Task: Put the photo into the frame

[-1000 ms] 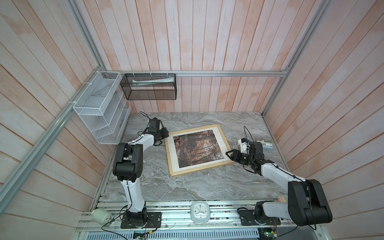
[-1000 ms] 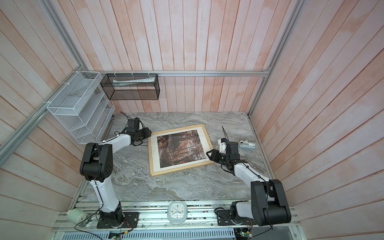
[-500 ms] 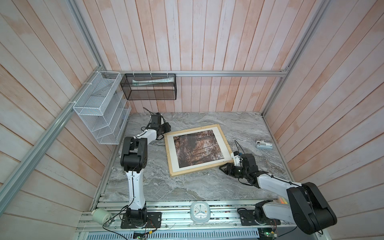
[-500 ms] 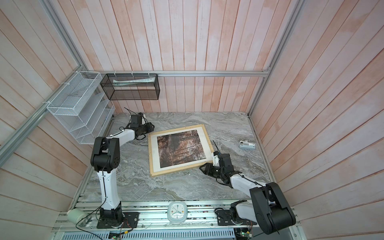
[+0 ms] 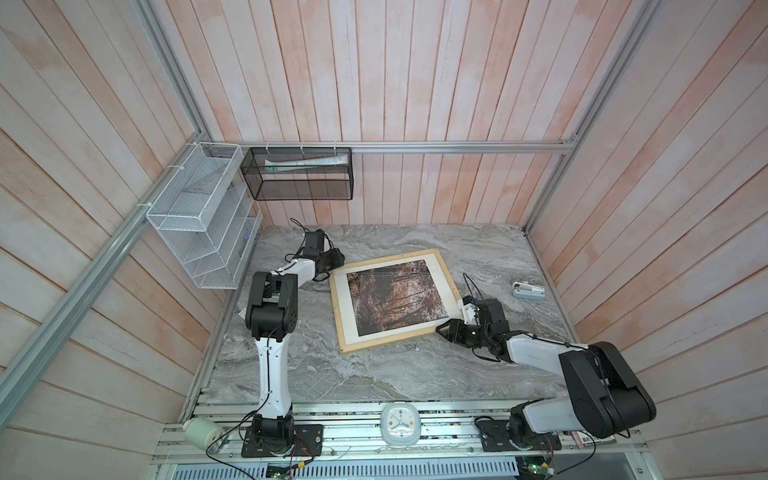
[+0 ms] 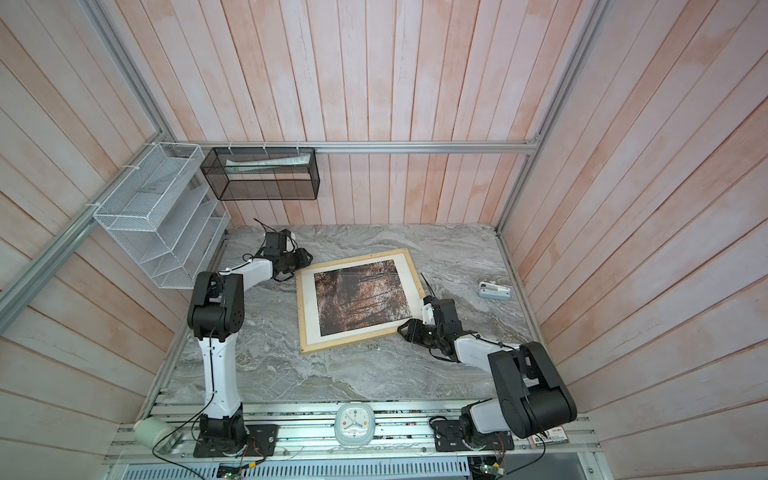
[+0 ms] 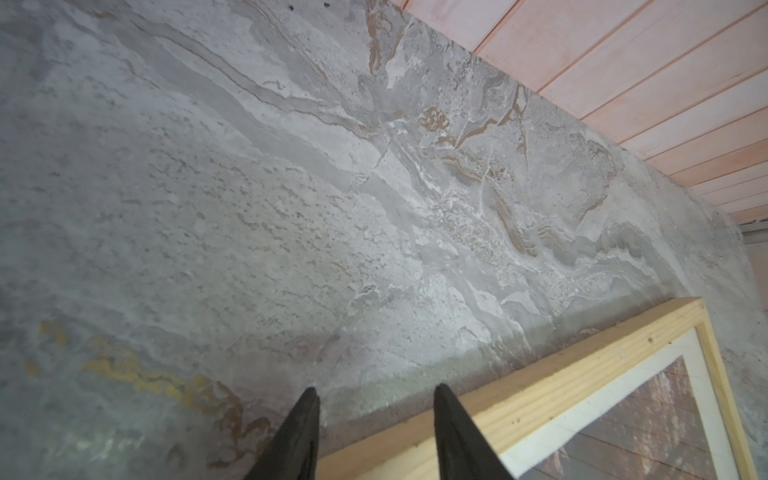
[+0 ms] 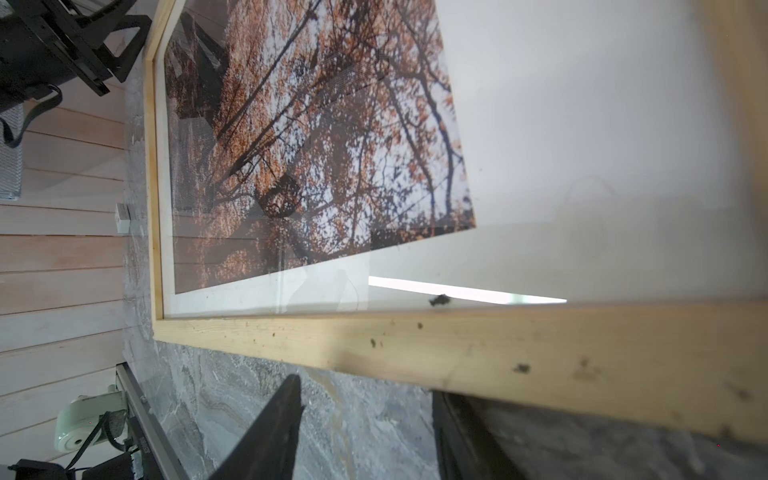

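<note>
The frame [image 5: 390, 343] of pale wood lies flat on the marble table, slightly turned. Inside it the photo [image 5: 395, 297] of an autumn forest shows within a white mat [image 5: 440, 272]. My left gripper [image 5: 338, 259] is open at the frame's far left corner. In the left wrist view its fingers [image 7: 376, 395] straddle the outer edge of the frame [image 7: 540, 390], one over wood, one over marble. My right gripper [image 5: 442, 328] is open at the near right corner. In the right wrist view, one finger of the right gripper [image 8: 365, 386] has its tip hidden under the frame [image 8: 457, 349].
A small white-grey device [image 5: 528, 289] lies on the table at the right. A white wire rack [image 5: 199, 216] and a black mesh basket [image 5: 297, 172] hang on the back left walls. A clock [image 5: 400, 430] sits on the front rail.
My right gripper has dropped from beside the frame's right side to its near right corner. The left gripper has slid right to the far left corner. The frame has not moved.
</note>
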`<state>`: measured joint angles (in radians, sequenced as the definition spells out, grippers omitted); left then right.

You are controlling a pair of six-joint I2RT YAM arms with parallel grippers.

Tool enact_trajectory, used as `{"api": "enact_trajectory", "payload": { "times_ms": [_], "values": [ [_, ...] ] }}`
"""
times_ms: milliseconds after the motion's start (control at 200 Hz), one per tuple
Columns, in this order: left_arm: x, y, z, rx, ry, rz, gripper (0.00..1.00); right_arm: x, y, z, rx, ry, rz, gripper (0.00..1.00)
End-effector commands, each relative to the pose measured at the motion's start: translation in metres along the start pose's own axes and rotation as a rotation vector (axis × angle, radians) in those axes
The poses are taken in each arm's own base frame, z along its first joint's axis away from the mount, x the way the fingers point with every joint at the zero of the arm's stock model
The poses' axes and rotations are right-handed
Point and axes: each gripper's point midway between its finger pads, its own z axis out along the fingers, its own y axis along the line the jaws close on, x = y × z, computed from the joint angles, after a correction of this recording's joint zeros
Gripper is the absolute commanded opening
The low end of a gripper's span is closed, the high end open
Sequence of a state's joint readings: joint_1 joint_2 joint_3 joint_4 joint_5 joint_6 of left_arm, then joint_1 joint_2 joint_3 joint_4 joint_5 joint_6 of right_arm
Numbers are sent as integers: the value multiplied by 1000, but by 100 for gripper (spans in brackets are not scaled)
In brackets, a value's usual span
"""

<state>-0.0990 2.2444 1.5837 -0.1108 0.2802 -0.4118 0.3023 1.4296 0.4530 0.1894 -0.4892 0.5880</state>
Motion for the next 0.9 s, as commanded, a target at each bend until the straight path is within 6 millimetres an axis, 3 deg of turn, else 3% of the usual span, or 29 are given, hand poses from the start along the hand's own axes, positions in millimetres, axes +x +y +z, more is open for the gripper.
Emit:
{"api": "enact_trajectory", "payload": {
  "times_ms": [0, 290, 510, 690, 895],
  "values": [
    [21, 7, 5, -29, 81, -38, 46, -3, -8, 4, 46, 14, -24, 52],
    [45, 3, -8, -35, 126, -40, 45, -27, -23, 0, 57, -31, 6, 52],
    [82, -10, -16, -24, 181, -24, 45, -47, -30, -1, 52, -61, 18, 52],
    [111, -28, -29, -9, 204, -3, 45, -64, -36, -1, 42, -87, 26, 51],
    [140, -35, -47, 0, 220, -12, 45, -88, -40, 1, 17, -100, 25, 51]
  ]
}}
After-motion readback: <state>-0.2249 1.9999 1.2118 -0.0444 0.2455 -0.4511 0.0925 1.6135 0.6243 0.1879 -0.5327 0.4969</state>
